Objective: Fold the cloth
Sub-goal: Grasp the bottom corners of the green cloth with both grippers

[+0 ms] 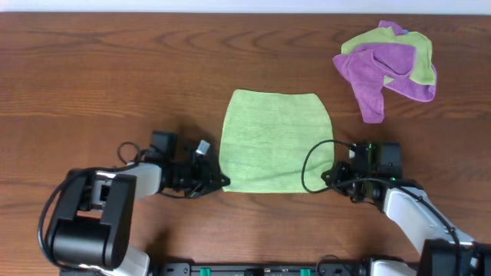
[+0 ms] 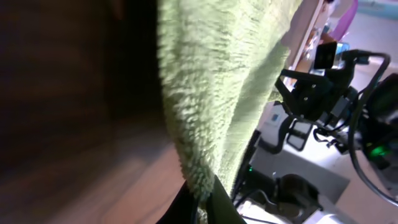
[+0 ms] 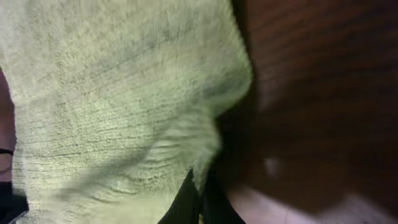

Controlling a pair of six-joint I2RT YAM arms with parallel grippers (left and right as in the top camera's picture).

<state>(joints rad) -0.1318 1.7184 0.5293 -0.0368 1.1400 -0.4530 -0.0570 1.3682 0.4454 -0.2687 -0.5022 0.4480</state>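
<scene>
Two near corners of cloth (image 1: 276, 142) sit pinched, one in left hand (image 1: 217, 182), one in right hand (image 1: 331, 175); far edge lies ahead.

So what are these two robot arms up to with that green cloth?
They are starting to fold it. The green cloth lies flat on the table, and each arm pinches one of its near corners: the left gripper one, the right gripper the other. No fold is made yet. A crumpled pile of purple and green cloths sits apart, far right.
</scene>
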